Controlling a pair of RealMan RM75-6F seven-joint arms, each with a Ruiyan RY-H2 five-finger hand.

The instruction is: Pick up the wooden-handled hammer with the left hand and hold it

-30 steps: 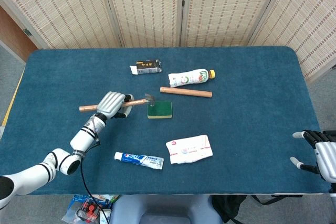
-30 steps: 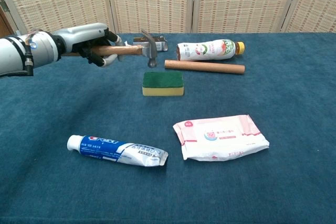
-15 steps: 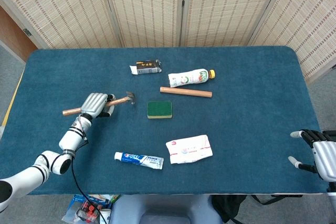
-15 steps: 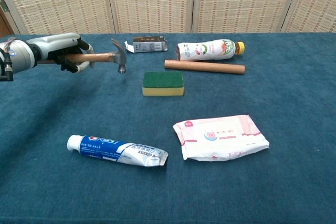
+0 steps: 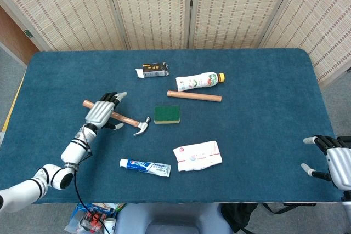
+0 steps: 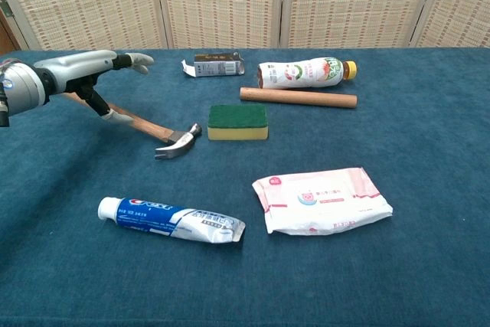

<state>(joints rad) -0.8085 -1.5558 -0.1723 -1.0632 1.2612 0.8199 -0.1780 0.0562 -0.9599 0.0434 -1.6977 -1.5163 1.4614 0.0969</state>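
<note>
On the left half of the blue cloth-covered worktop [image 5: 263, 75], the wooden-handled claw hammer [image 5: 122, 119] lies flat, handle running up-left, steel head down-right and close to the green-topped yellow sponge [image 6: 238, 122]. Your left hand [image 5: 102, 111] sits over the upper part of the handle with fingers spread and extended; the chest view shows them stretched forward above the wood, with only the thumb reaching down towards the shaft. Judgement: no closed grasp, hammer resting on the cloth, so the hold is over.

Your right hand [image 5: 334, 160] is parked at the near right edge, fingers apart, holding nothing, well clear of the work.

Placement notes: hammer head lies nearest the sponge and the white-and-blue toothpaste tube [image 6: 170, 220], so a grasp at mid-handle keeps your fingers away from both. Plain wooden dowel [image 5: 194, 96], white plastic bottle with yellow cap [image 5: 199, 81], small dark carton [image 5: 152, 70] and pink-and-white wipes pack [image 6: 321, 200] lie apart from the hammer and should not interfere.

Next move, as judged: draw the open hand away from the hammer just put down. Risk: a finger catching the handle could drag the hammer along.
</note>
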